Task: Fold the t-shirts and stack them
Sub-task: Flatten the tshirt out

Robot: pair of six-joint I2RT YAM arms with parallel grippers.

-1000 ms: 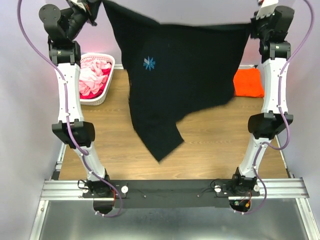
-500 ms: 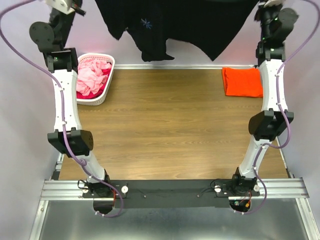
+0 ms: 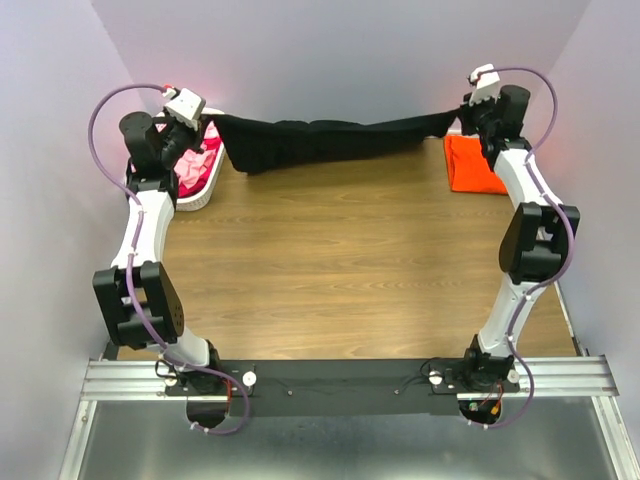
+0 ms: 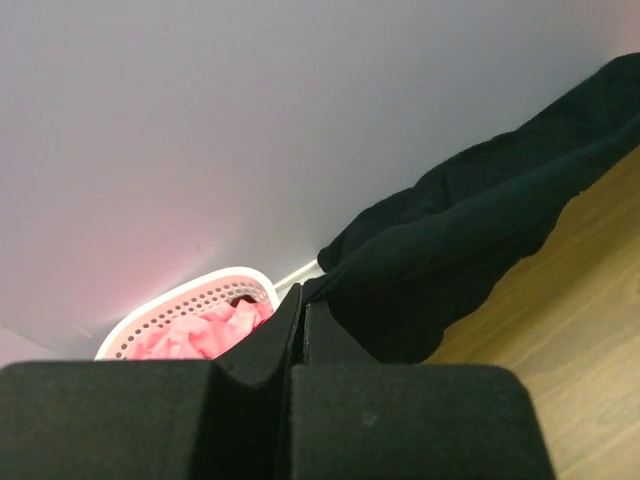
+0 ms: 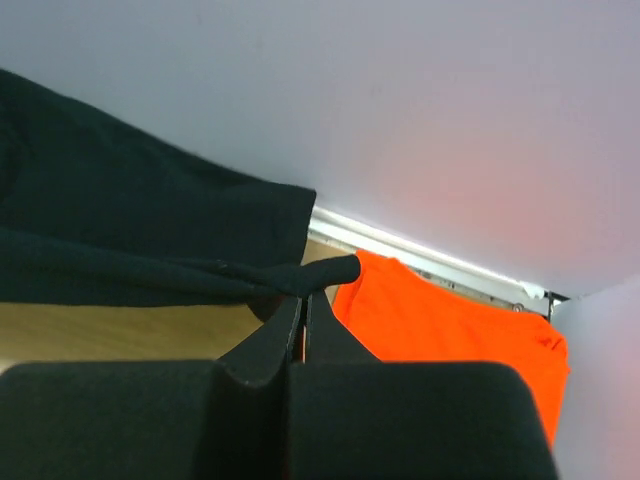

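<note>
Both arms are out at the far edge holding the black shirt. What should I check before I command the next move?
1. Left gripper shut on the black t-shirt: ok.
2. Right gripper shut on its other end: ok.
3. Shirt spread flat between them: not ok, it is bunched into a narrow band.
4. Bare table in front for laying it out: ok.
5. Orange t-shirt apart from the right gripper: ok.
6. Shirt's left end apart from the basket: cannot tell.
</note>
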